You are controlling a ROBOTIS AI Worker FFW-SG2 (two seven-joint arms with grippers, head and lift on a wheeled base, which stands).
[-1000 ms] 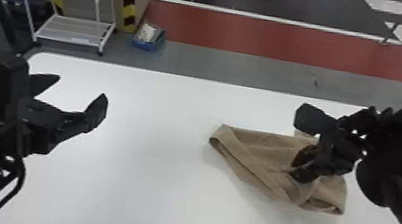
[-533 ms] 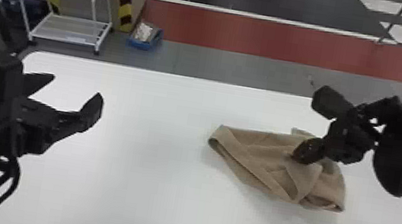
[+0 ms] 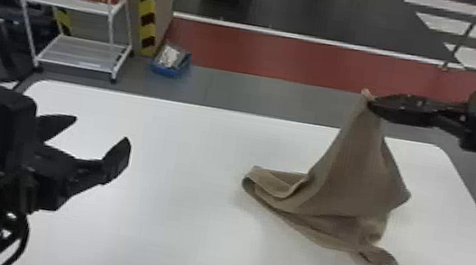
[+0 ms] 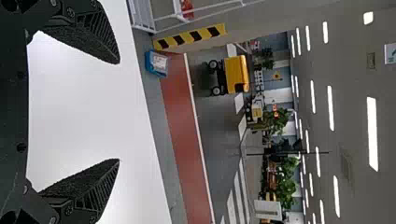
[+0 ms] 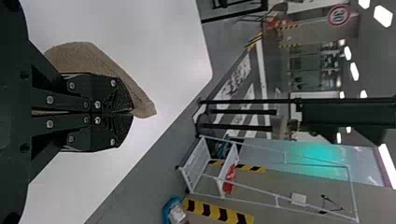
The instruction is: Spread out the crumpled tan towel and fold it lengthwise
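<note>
One pinched end (image 3: 365, 93) of a crumpled tan towel (image 3: 349, 174) hangs from the robot's right claw (image 3: 371, 103), raised over the far right part of a white table (image 3: 165, 154). The two black fingers are closed together on the cloth, a small tip of it poking out past them. Beneath, the towel drops in a tent of loose folds, its lower part lying in a heap on the table. That heap stretches slantwise, from a doubled-over edge (image 3: 263, 181) on the robot's left, farther from the robot, to a curled corner (image 3: 384, 258) on the right and nearer it. The left claw (image 3: 101, 130) stands wide open and empty, well apart to the towel's left, its fingers pointing forward and toward the right. The cloth lies almost straight below the right claw, which is by far the nearer of the two; the doubled edge is the part closest to the left one. Spreading appears barely under way, with the lengthwise fold yet to come. The next move likely calls for drawing the towel out across the table; lowered straight down, it could bunch again.
</note>
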